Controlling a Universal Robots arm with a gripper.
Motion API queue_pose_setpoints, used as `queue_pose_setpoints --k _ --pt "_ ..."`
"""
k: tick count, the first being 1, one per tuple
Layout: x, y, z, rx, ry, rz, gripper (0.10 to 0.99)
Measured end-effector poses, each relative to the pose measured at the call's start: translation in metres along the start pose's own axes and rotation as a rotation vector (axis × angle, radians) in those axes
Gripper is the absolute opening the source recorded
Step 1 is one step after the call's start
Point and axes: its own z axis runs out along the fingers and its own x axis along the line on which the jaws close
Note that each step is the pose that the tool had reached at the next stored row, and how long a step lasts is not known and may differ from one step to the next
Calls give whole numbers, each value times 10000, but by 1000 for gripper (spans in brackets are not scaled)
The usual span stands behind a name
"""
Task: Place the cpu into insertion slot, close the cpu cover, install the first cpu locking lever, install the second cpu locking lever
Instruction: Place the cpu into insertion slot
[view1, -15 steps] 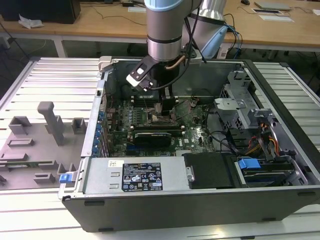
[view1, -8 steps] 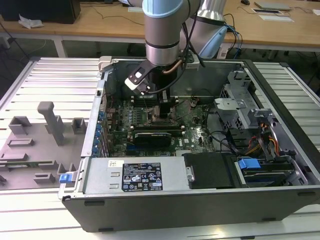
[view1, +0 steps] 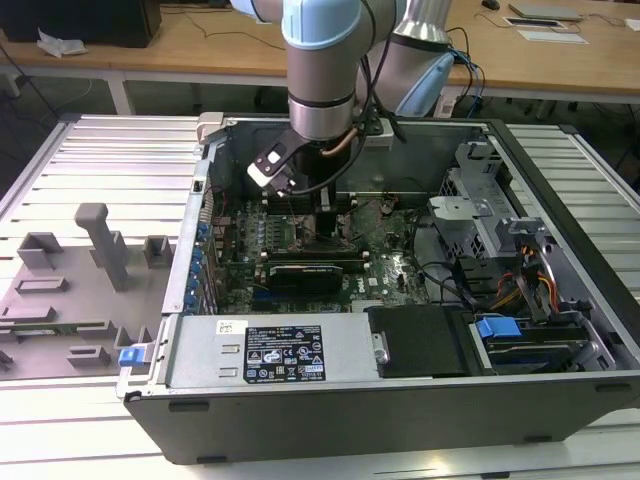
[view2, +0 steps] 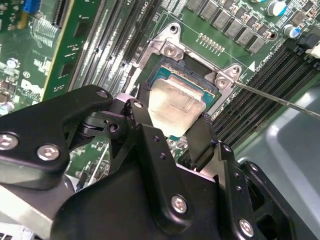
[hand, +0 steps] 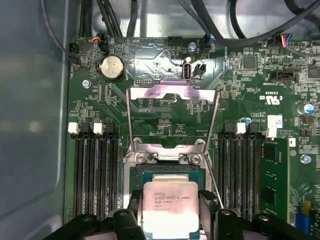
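So the gripper (view2: 172, 122) is clamped on the cpu (view2: 175, 105), one black finger (view2: 137, 112) on each of two opposite edges. In the first wrist view the gripper (hand: 171, 215) has the cpu (hand: 170, 207) right over the socket (hand: 170, 171). I honestly can't tell if it's touching down or just above it; in the second wrist view it looks a bit tilted. The cover (hand: 172, 92) is flipped up and open, hinged at the socket's far edge. A thin lever (view2: 280, 100) sticks out past one socket corner. Memory slots (hand: 95, 170) run along both sides of the socket, around the middle of the motherboard (hand: 240, 100). In the exterior view the gripper (view1: 328, 225) is down inside the open computer case (view1: 300, 410).
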Motion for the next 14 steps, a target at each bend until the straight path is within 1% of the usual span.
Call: queue_pose_setpoints --k 2,7,14 --pt "14 -6 34 -2 -6 91 541" --pt "33 -10 79 -1 -11 143 541" --pt "34 -8 84 -2 -11 143 541"
